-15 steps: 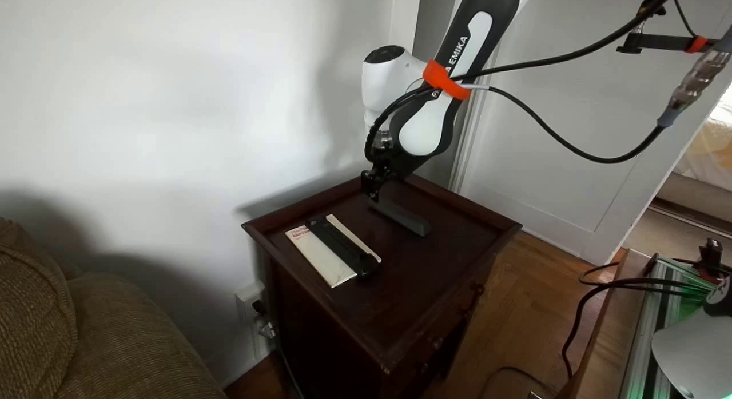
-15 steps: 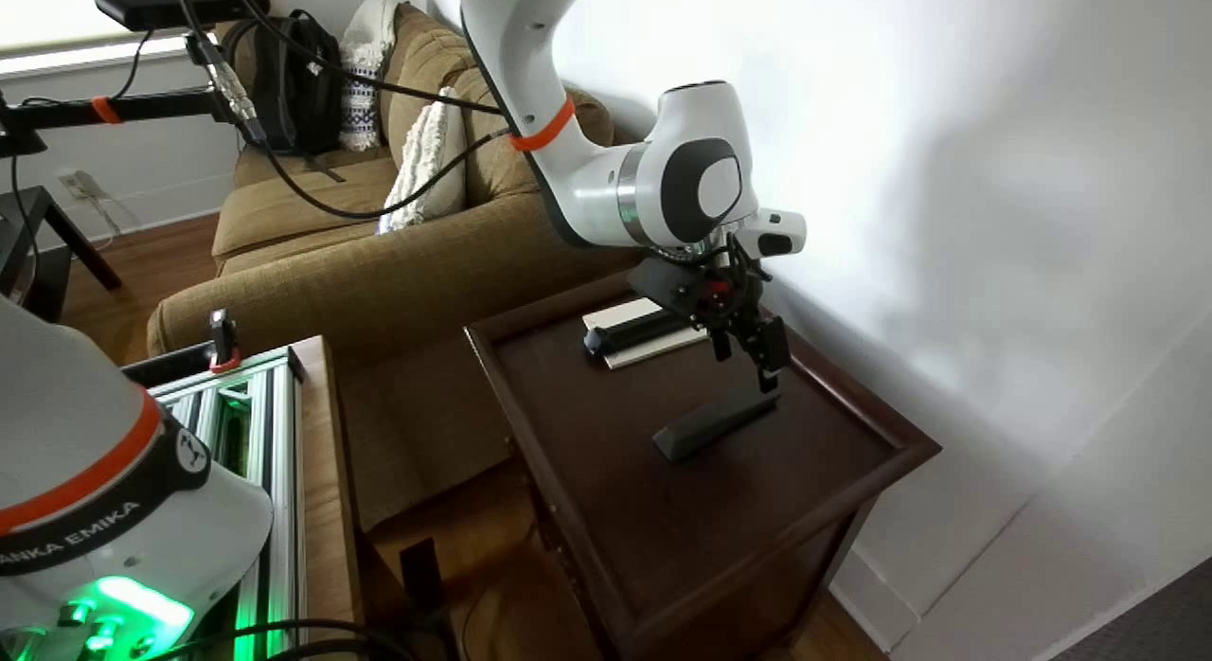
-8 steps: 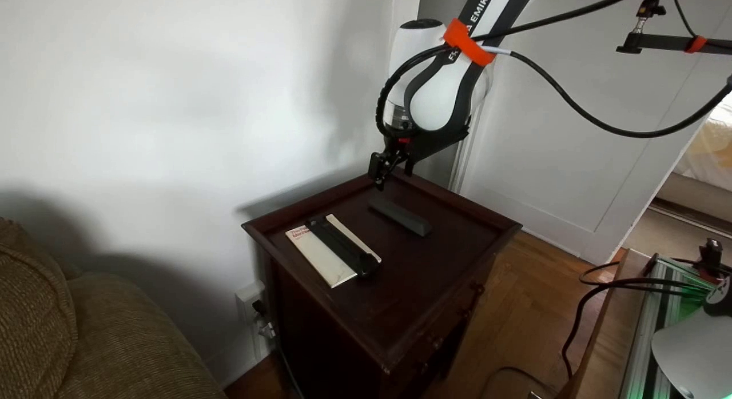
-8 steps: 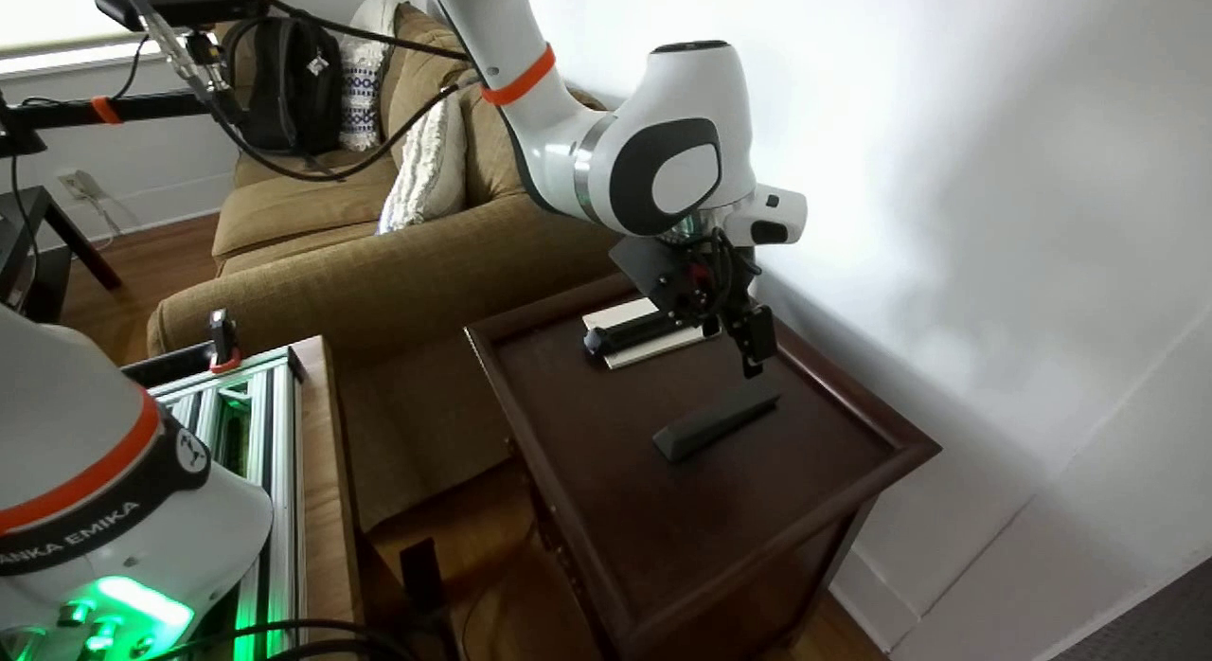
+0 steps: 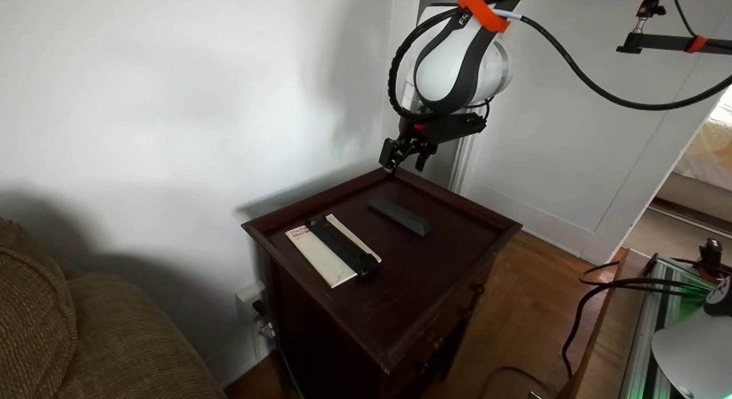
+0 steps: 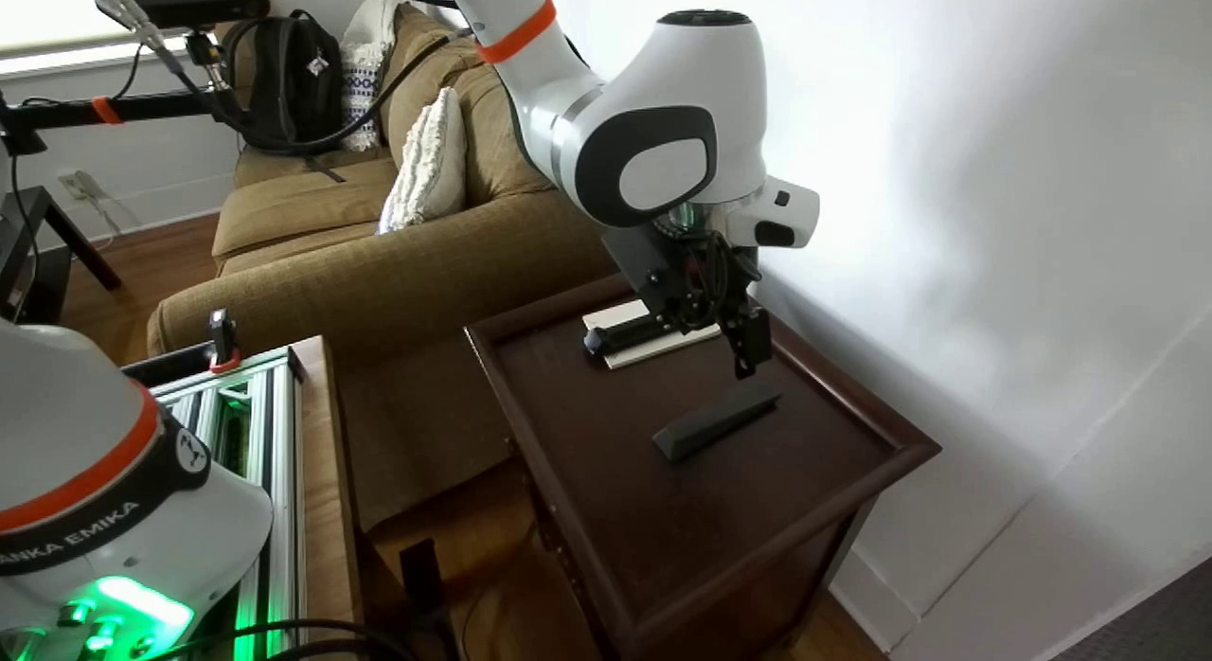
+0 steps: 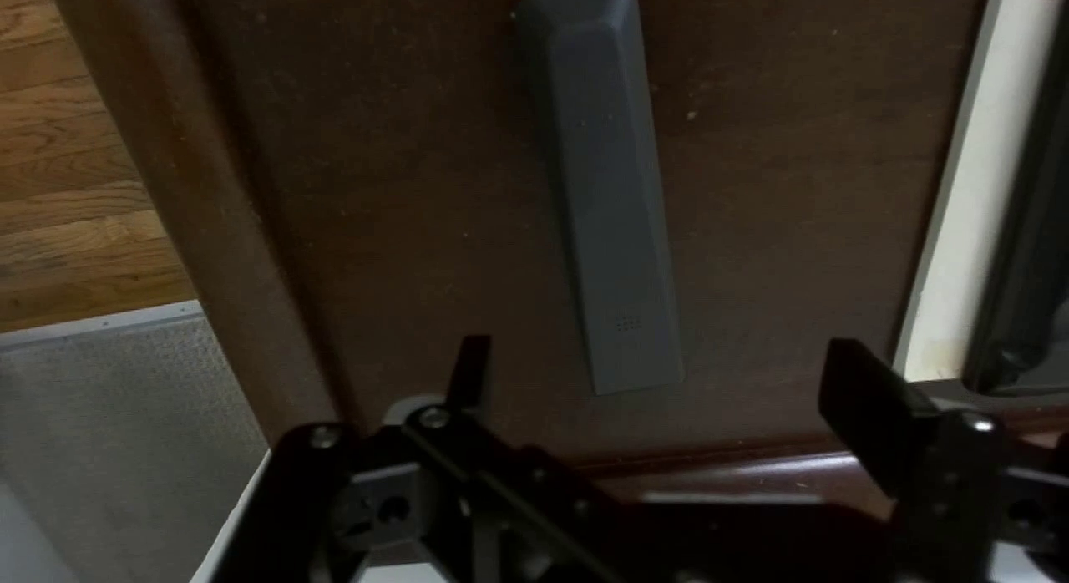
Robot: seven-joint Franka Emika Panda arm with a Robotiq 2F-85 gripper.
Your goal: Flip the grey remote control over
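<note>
The grey remote control (image 5: 399, 217) lies flat on the dark brown nightstand (image 5: 400, 307). It also shows in an exterior view (image 6: 717, 422) and in the wrist view (image 7: 614, 207). Its upturned face is smooth with a small patch of dots near one end; no buttons show on it. My gripper (image 5: 406, 167) is open and empty, above the remote's far end and apart from it. It also shows in an exterior view (image 6: 743, 363), where one finger is hard to make out. In the wrist view my gripper (image 7: 660, 349) has its fingers spread wide, one on either side of the remote's line.
A pale book (image 5: 320, 255) with a long black object (image 5: 343, 246) on it lies beside the remote. The nightstand has a raised rim (image 6: 852, 410) along the white wall (image 6: 1042, 263). A brown sofa (image 6: 426, 292) stands by its other side.
My gripper has risen from close by the remote's far end and drawn back from it. The remote, the book and the black object have not moved.
</note>
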